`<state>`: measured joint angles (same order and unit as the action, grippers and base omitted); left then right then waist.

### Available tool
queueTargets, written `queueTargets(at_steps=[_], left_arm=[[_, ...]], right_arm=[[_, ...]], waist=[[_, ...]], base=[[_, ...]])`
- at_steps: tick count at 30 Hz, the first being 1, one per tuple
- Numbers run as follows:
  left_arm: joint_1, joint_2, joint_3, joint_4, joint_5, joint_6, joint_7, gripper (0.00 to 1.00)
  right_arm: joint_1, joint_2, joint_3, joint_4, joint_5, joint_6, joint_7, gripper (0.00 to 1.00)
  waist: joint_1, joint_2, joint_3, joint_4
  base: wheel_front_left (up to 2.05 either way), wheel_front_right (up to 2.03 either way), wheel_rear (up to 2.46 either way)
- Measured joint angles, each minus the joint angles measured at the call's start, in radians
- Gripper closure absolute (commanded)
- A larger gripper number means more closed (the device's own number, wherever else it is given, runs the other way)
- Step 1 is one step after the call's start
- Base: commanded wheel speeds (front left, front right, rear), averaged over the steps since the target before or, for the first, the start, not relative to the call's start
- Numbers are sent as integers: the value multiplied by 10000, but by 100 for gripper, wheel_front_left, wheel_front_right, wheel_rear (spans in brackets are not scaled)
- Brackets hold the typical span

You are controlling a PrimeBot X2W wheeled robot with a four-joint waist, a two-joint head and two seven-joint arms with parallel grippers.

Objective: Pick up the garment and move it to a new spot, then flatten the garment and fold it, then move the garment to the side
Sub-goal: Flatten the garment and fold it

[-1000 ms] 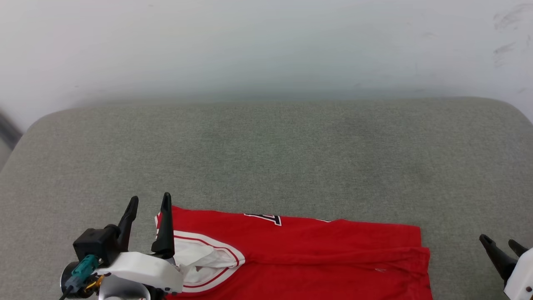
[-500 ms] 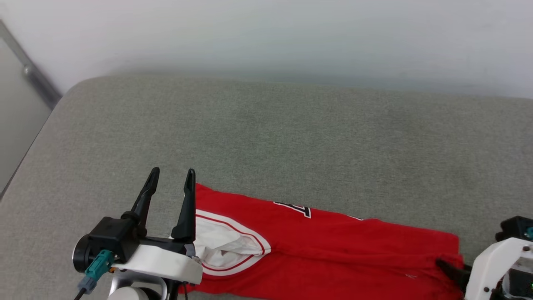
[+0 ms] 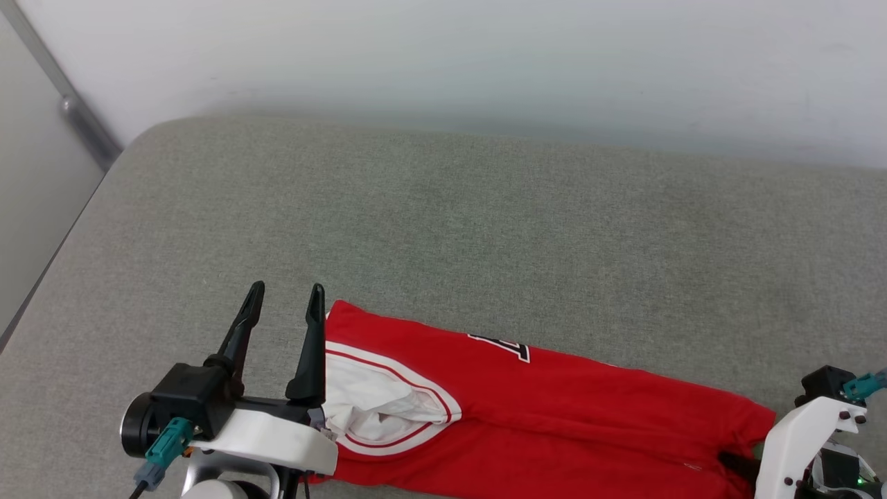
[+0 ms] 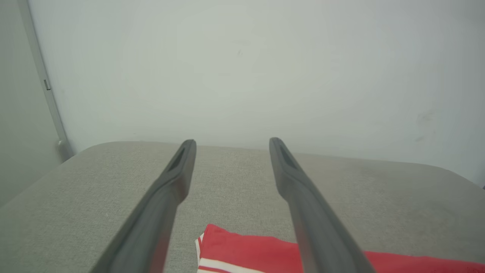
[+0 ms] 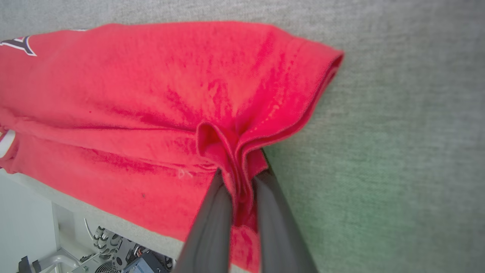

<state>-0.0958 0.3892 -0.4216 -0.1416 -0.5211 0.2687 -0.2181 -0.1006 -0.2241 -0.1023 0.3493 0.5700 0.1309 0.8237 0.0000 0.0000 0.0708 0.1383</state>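
The garment [image 3: 589, 409] lay folded along the grey cushion's [image 3: 443, 229] six o'clock edge. My right jaws pinched its bunched four o'clock end. My left jaws stood wide (holding nothing) at its nine o'clock end.

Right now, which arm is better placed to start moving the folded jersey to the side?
Right. The right end effector is shut on the garment at the end away from the neck opening, with cloth bunched in its grip. The left end effector stands open beside the neck end, gripping nothing.
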Motion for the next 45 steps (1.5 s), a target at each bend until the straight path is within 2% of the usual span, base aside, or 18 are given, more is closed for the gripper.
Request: queueTargets(at_steps=[6,10,20,23,26,31,37,41,45], left_arm=[[130,173,-75,69,105,94,178,0],[360,203,-59,58,-8,167,276,0],[722,236,-29,69,-127,316,303,0],[730,238,-21,71,-127,359,301,0],[730,228,-40,81,-127,385,301,0],[732,209,-82,79,-128,401,301,0],[703,222,-159,90,-127,393,368,0],[619,224,-217,104,-127,359,443,0],[480,213,-282,121,-127,330,481,0]], right_arm=[[-84,-255,322,-36,169,0,-263,100],[-244,-562,113,-121,117,4,-336,100],[-254,-892,-2366,-520,-926,2,153,100],[-242,-700,-3010,-865,-1145,2,336,100],[-269,-194,-3358,-1116,-1062,2,738,100],[-594,1229,-3743,-1480,675,0,2067,100],[-691,1687,-3609,-1716,3078,0,3225,100],[-672,1710,-2324,-1057,4945,0,3012,100],[-639,1710,-677,-550,5952,0,2339,100]], waist=[[0,0,-328,-195],[0,0,-525,-443],[0,0,-755,-1119],[0,0,-752,-1251],[1,0,-741,-1336],[0,0,-744,-1337],[1,0,-721,-1127],[0,0,-720,-934],[0,0,-694,-708]], base=[[0,0,0],[0,0,0],[0,0,0],[0,0,0],[0,0,0],[0,0,0],[0,0,0],[0,0,0],[0,0,0]])
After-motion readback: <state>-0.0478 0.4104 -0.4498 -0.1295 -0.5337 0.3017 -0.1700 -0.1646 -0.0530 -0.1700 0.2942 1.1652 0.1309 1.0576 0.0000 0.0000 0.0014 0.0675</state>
